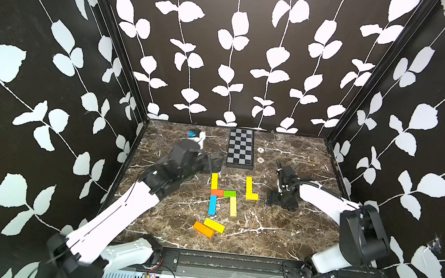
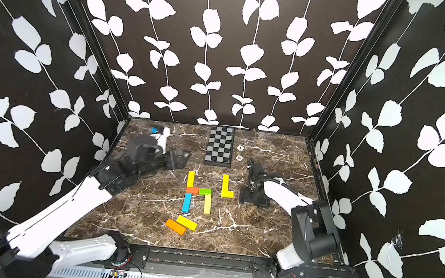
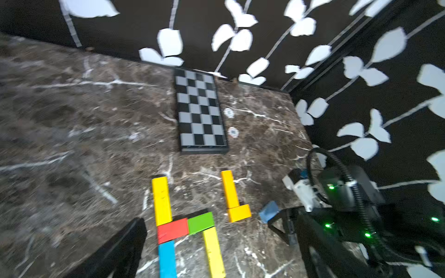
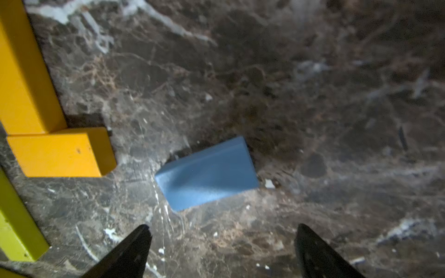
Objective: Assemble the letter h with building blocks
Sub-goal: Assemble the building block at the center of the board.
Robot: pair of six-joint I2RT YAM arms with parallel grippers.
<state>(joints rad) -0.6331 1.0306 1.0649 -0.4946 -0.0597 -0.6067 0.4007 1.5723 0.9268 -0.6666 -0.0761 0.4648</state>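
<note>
Stretches the left gripper [image 1: 216, 164] high behind the letter h [image 1: 223, 194], spread wide, empty. Points the right gripper [image 4: 221, 228] down over a skewed blue block [image 4: 207, 173] beside the yellow L [image 1: 251, 189], jaws apart. Shows the h flat on the marble table [image 1: 276, 234], stem running front-to-back.

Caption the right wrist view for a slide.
Open right pincer facing a short blue block beside the yellow L.

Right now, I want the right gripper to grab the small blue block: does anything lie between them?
Nothing visible does. The right gripper stands open, with only bare table between it and the blue block. The short yellow block lies off to one side, apart from it.
</note>
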